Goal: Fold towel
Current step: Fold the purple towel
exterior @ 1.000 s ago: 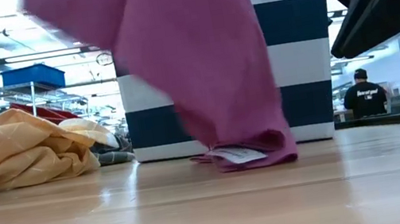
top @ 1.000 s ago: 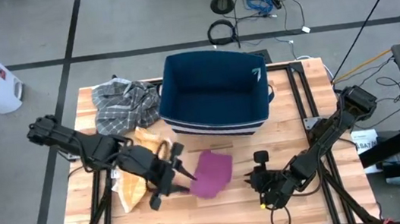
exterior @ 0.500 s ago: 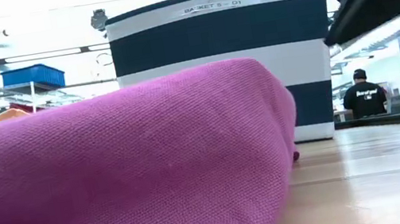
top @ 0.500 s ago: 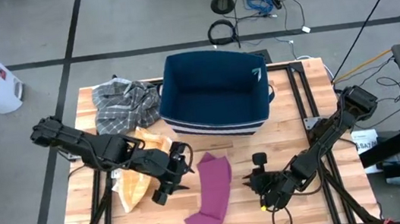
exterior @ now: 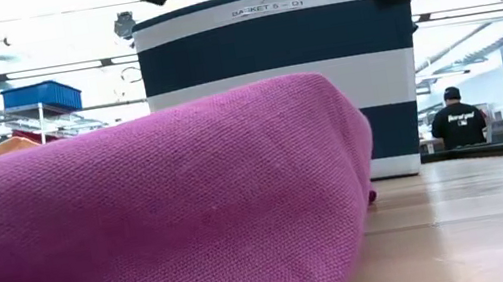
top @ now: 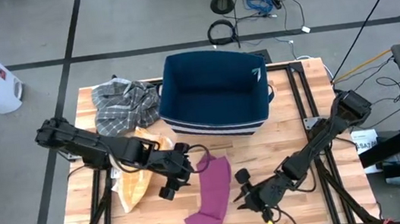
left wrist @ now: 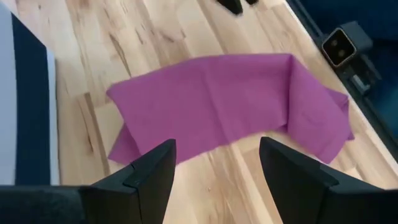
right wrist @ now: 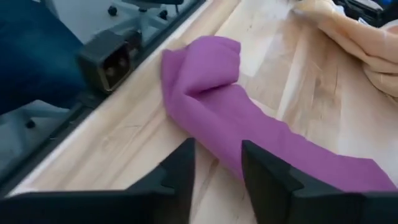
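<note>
1. Table of pale wooden planks point(top: 293, 123): it carries everything here. A navy fabric basket with white stripes point(top: 217, 94) stands at its far middle, a grey checked cloth point(top: 123, 106) is heaped at the far left, and a crumpled tan cloth point(top: 138, 182) lies in front of that.

2. Towel of magenta woven cotton point(top: 212, 196): it lies as a long, loosely doubled strip on the near middle of the table, in front of the basket and just beside the tan cloth, with one end bunched into a lump close to the near edge. It looks light, soft and limp, so I judge it will sag and drag instead of holding a shape, and the weave should give fingers good purchase. The best hold seems to be a corner or a free edge at the flat far end, pinched through one layer only; the bunched near end probably needs spreading first.

3. Left gripper point(top: 180, 177): its arm reaches low across the tan cloth, with the gripper hanging to the left of the towel's far half and looking across it. The jaws are spread, with nothing between them.

4. Right gripper point(top: 242, 195): its arm stretches in from the right edge, low over the table, just beside the towel's right side. The jaws stand apart and empty.
</note>
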